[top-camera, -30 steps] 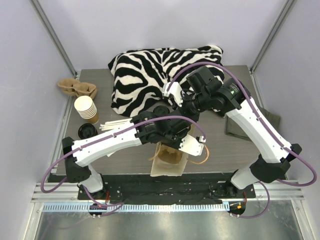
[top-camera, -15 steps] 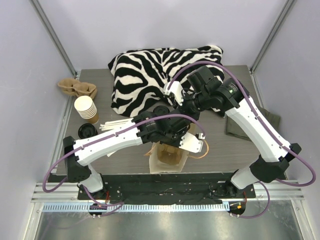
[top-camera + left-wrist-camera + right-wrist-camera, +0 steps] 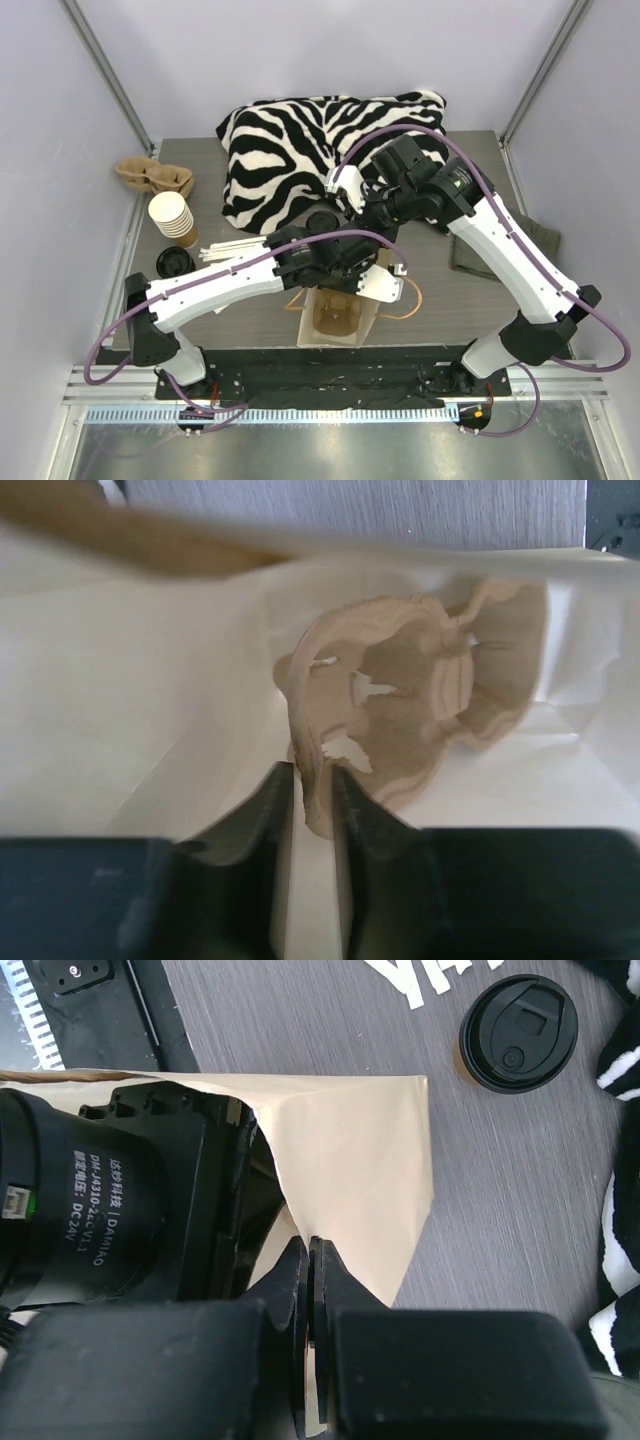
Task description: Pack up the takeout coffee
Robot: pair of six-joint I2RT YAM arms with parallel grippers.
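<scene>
The takeout coffee (image 3: 322,222), a brown cup under a black lid, stands on the table by the zebra cloth; it also shows in the right wrist view (image 3: 518,1032). A kraft paper bag (image 3: 318,338) stands open at the near edge. My left gripper (image 3: 312,775) is down inside the bag, letting go of the rim of a pulp cup carrier (image 3: 410,705) that lies at the bag's bottom. My right gripper (image 3: 310,1245) is shut on the bag's upper edge (image 3: 360,1150) and holds it open.
A zebra-print cloth (image 3: 300,140) covers the back of the table. A stack of lidless paper cups (image 3: 172,218), a loose black lid (image 3: 172,261), white stirrers (image 3: 232,250) and another pulp carrier (image 3: 152,177) are at the left. A dark cloth (image 3: 470,255) lies at the right.
The bag has shifted slightly left and stands straighter with its mouth wider. The left gripper and the carrier have moved with it. The right arm has barely moved.
</scene>
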